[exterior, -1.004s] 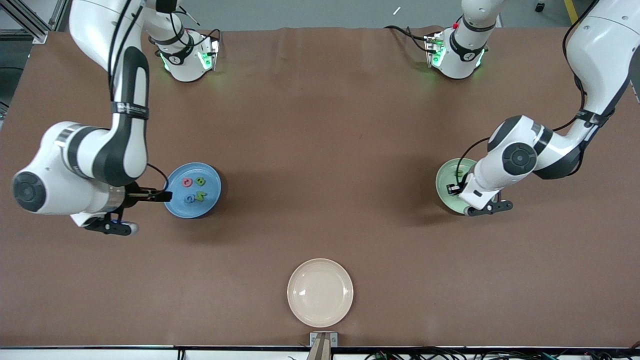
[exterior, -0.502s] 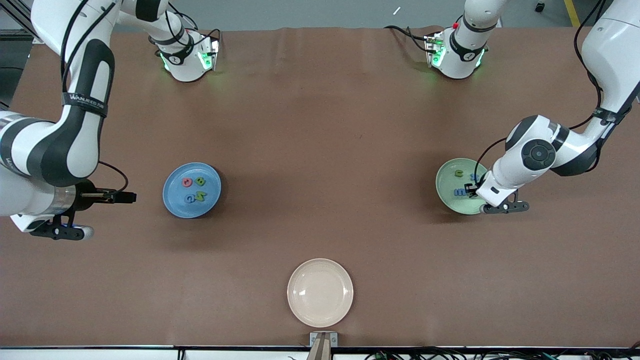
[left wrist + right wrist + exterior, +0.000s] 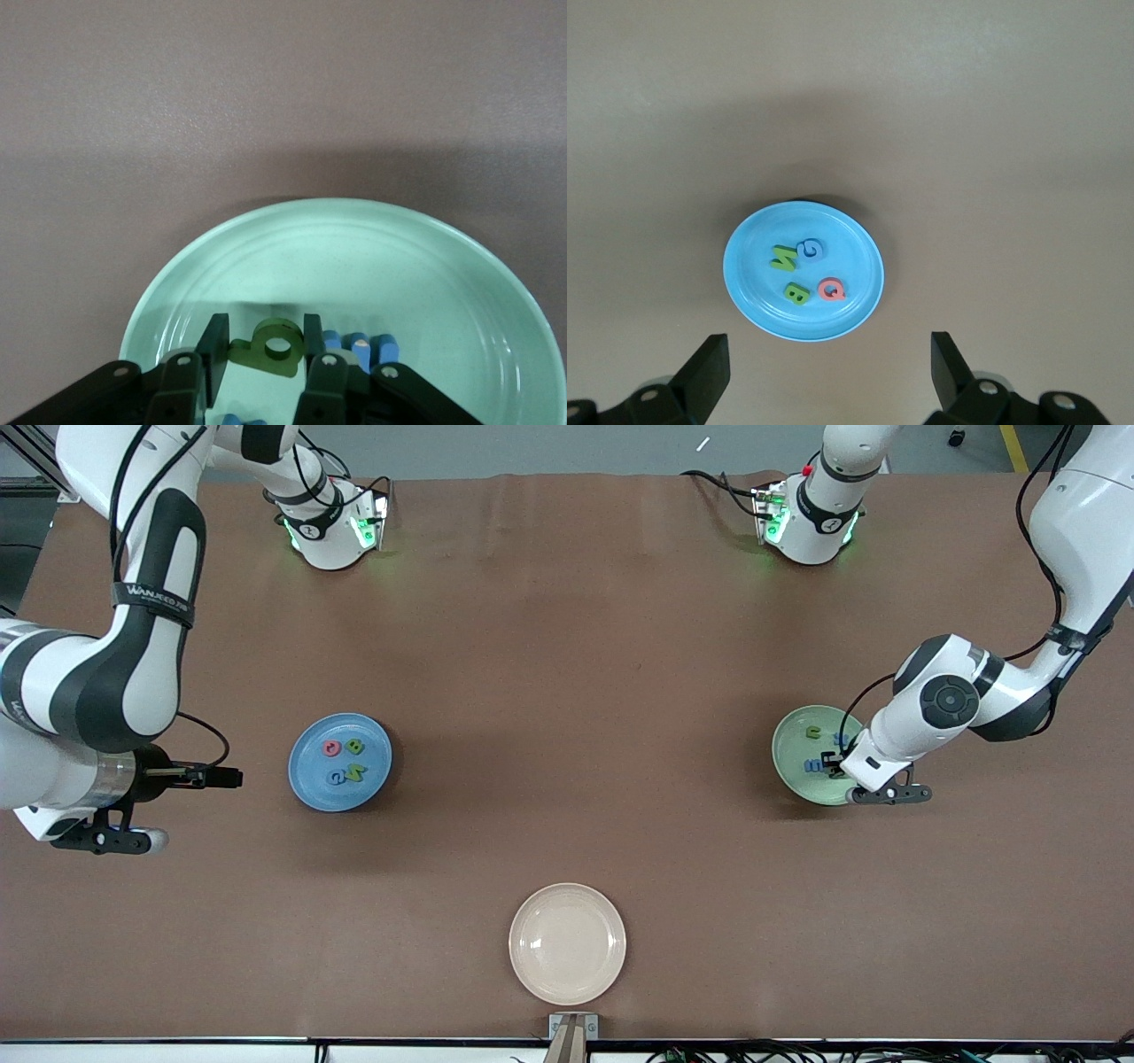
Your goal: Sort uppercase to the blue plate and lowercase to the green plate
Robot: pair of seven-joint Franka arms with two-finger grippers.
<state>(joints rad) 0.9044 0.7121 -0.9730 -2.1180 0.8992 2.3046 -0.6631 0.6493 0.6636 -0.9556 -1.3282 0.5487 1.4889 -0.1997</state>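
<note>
- We note the blue plate toward the right arm's end of the worktop, about midway between the base edge and the front-camera edge.
- On it we count four uppercase letters: red Q, green B, blue G and green N. They lie close together, none stacked on another.
- The right gripper hangs over bare table close to that end edge, clear of the blue plate. Its jaws are spread wide with nothing between them.
- The green plate sits toward the left arm's end of the worktop, well apart from the blue plate.
- The left gripper is low over the green plate, on its side toward the left arm's end edge. Its jaws stand either side of the green b; we cannot tell whether the pads press on it, or whether it rests on the plate.
- Also in the green plate: the green u, the blue m, and more blue foam just beside the gripper, probably the x, though the fingers hide most of it.
- A cream plate rests near the middle of the front-camera edge, with nothing on it.
</note>
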